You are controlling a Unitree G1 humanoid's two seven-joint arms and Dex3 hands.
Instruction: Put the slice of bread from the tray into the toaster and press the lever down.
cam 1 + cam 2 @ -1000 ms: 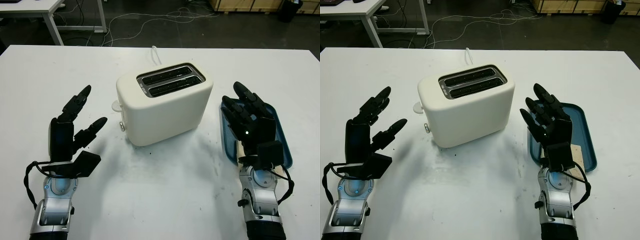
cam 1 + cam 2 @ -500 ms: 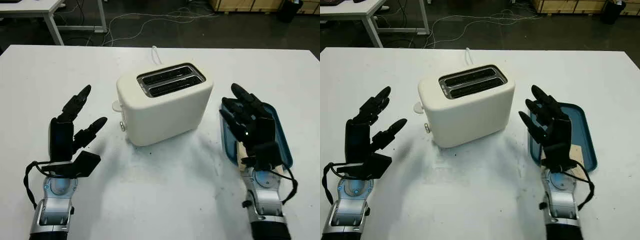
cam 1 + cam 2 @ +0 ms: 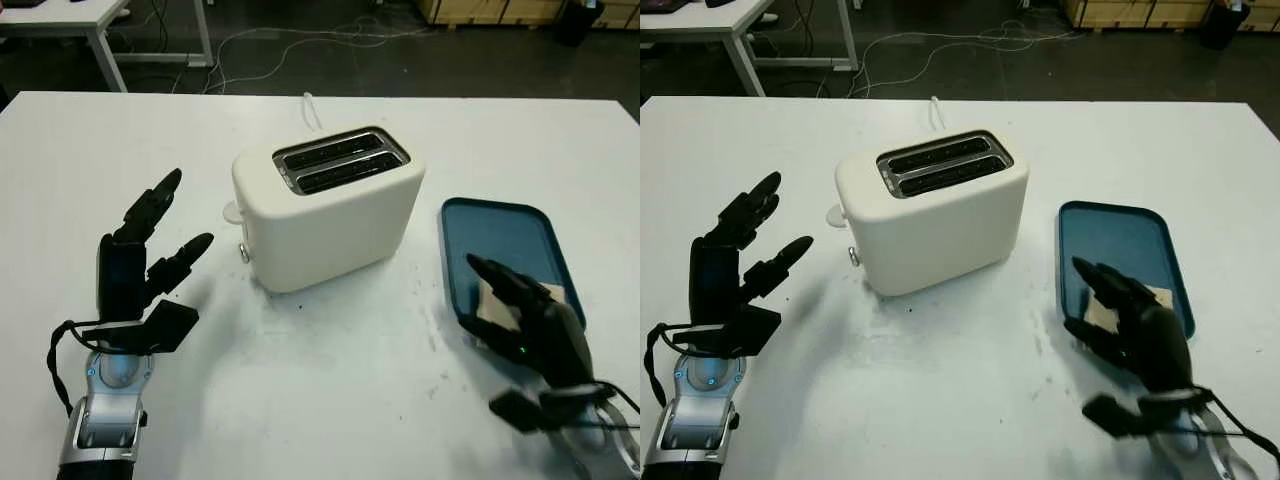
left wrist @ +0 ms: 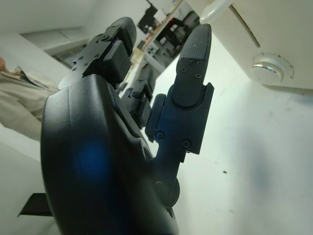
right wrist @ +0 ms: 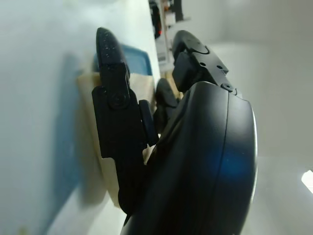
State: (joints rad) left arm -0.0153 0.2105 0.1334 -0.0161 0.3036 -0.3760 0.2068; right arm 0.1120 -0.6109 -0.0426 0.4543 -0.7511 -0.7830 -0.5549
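Note:
The cream two-slot toaster (image 3: 330,205) stands mid-table, both slots empty. Its white lever (image 3: 232,211) and a metal knob (image 3: 245,253) are on the end facing my left hand. A blue tray (image 3: 497,235) lies to the toaster's right. The tan slice of bread (image 3: 497,304) rests at the tray's near end. My right hand (image 3: 512,320) is open and low over the slice, covering part of it; whether it touches is unclear. The right wrist view has bread (image 5: 87,103) just beyond the fingers (image 5: 115,105). My left hand (image 3: 150,250) is open, left of the toaster.
The toaster's white cord (image 3: 312,108) runs off the table's far edge. Bare white tabletop (image 3: 330,380) lies between my two hands. Beyond the table are a dark floor with cables (image 3: 300,40) and a desk leg (image 3: 105,50).
My right hand has dropped from upright in front of the tray to low and tilted forward over the bread at the tray's near end. The left hand has stayed put.

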